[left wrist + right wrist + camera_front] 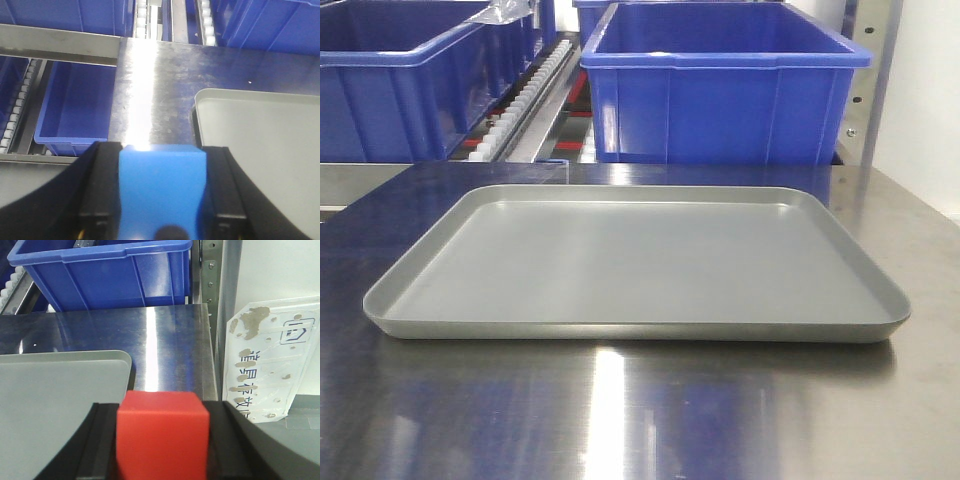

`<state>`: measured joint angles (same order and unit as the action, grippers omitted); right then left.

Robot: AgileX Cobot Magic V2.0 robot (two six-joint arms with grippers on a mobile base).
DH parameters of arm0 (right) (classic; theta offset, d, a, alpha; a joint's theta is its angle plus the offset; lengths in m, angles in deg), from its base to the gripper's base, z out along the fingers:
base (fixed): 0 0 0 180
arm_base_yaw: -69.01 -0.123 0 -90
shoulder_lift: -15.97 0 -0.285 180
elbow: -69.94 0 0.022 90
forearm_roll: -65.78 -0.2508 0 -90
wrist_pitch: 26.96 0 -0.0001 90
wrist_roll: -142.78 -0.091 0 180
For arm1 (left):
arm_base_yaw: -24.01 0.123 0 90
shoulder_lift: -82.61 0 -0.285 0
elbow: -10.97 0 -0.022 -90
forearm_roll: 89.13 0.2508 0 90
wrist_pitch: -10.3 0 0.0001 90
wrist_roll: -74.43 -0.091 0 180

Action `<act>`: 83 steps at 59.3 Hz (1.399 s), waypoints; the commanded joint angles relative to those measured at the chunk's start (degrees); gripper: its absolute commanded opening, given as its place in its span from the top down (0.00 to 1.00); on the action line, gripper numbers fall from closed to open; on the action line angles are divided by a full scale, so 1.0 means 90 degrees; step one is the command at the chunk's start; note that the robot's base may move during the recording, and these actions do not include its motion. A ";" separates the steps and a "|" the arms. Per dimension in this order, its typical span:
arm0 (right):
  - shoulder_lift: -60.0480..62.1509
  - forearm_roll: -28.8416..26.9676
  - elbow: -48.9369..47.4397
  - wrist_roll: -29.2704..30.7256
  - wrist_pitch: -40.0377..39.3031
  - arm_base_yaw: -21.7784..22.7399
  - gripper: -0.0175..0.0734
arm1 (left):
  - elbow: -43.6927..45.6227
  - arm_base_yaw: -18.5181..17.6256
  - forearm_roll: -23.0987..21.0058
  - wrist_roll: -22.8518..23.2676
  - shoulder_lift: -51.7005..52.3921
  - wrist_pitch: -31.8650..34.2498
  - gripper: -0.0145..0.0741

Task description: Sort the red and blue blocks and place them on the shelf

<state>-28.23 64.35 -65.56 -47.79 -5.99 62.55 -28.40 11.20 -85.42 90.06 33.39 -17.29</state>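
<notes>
Blue block [162, 195] is clamped between the black fingers of the left gripper [163, 155], at the lower centre of the left wrist view. Red block [161, 440] is clamped likewise in the right gripper [162, 407]. The lower parts of both blocks are cut off by the bottom frame edge. Bare steel table [150, 100] is exposed between the grey tray [260, 160] and the shelf rail [60, 42].

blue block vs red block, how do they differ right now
Colour: the blue block is bright blue, the red block is bright red.
Holder: the blue block sits in the left gripper, the red block in the right gripper.
Surroundings: the grey tray lies to the right of the blue block but to the left of the red block.
Shared: both are plain cubes, each clamped by its gripper, and neither is on the tray.
</notes>
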 commanded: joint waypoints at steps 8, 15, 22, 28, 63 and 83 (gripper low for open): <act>0.0033 0.0054 -0.0191 0.0018 -0.0559 0.0027 0.74 | 0.0177 0.0007 0.0030 -0.0001 0.0035 0.0529 0.70; 0.0033 0.0054 -0.0191 0.0018 -0.0559 0.0027 0.74 | 0.0177 0.0007 0.0030 -0.0001 0.0035 0.0529 0.70; 0.0033 0.0054 -0.0191 0.0018 -0.0559 0.0027 0.74 | 0.0177 0.0007 0.0030 -0.0001 0.0035 0.0529 0.70; 0.0033 0.0054 -0.0191 0.0018 -0.0559 0.0027 0.74 | 0.0177 0.0007 0.0030 -0.0001 0.0035 0.0529 0.70; 0.0033 0.0054 -0.0191 0.0018 -0.0559 0.0027 0.74 | 0.0177 0.0007 0.0030 -0.0001 0.0035 0.0529 0.70; 0.0033 0.0054 -0.0191 0.0018 -0.0559 0.0027 0.74 | 0.0177 0.0007 0.0030 -0.0001 0.0035 0.0529 0.70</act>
<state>-28.23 64.35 -65.56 -47.79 -5.99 62.55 -28.40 11.20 -85.33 90.06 33.47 -17.19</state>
